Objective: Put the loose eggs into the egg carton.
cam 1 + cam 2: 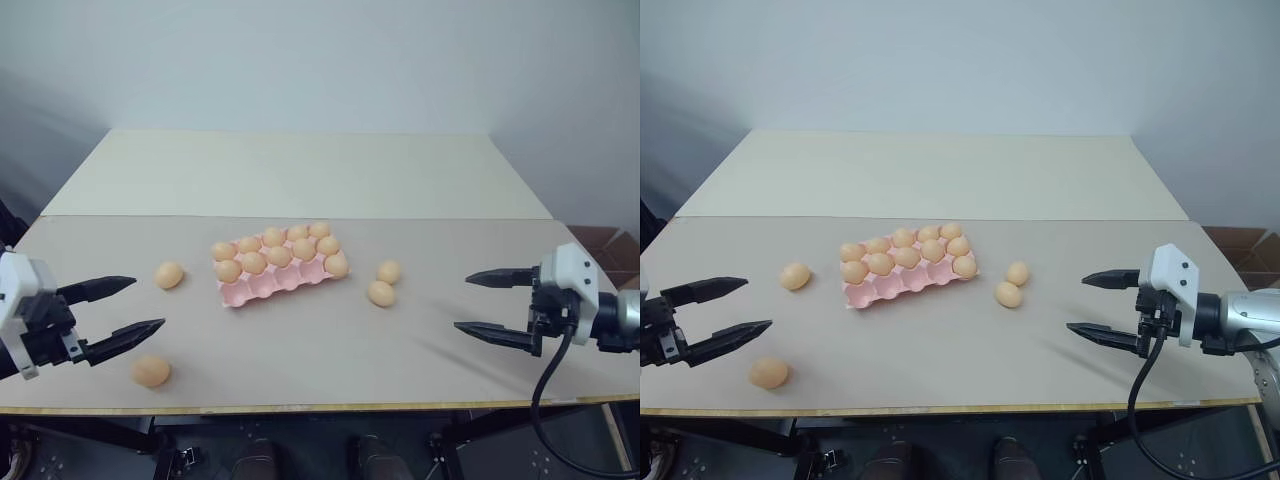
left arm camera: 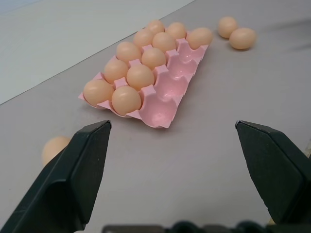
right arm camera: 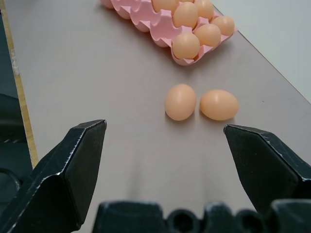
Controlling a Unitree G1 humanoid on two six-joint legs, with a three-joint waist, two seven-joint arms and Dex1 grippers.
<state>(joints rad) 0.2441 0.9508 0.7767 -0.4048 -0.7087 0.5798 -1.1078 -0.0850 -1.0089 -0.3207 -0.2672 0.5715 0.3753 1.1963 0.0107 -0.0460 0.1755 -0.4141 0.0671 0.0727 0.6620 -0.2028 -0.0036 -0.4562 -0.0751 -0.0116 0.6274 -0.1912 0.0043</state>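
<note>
The pale pink egg carton [image 1: 262, 291] lies mid-table, its two far rows full of orange-tan eggs and most of its near row bare. Loose eggs lie around it: one to its left [image 1: 169, 275], one near the front edge [image 1: 152, 371], and two touching each other to its right [image 1: 389, 271] [image 1: 381, 293]. My left gripper [image 1: 135, 305] hangs open above the table's left side, between the two left eggs. On the right, my right gripper [image 1: 468, 302] is open too, apart from the right pair [image 3: 180, 102]. Nothing is held.
The beige table [image 1: 320, 350] has a front edge just below the near egg. A second, lighter tabletop [image 1: 300, 170] adjoins at the back, against a plain wall. A brown box [image 1: 605, 245] stands off the table's right side.
</note>
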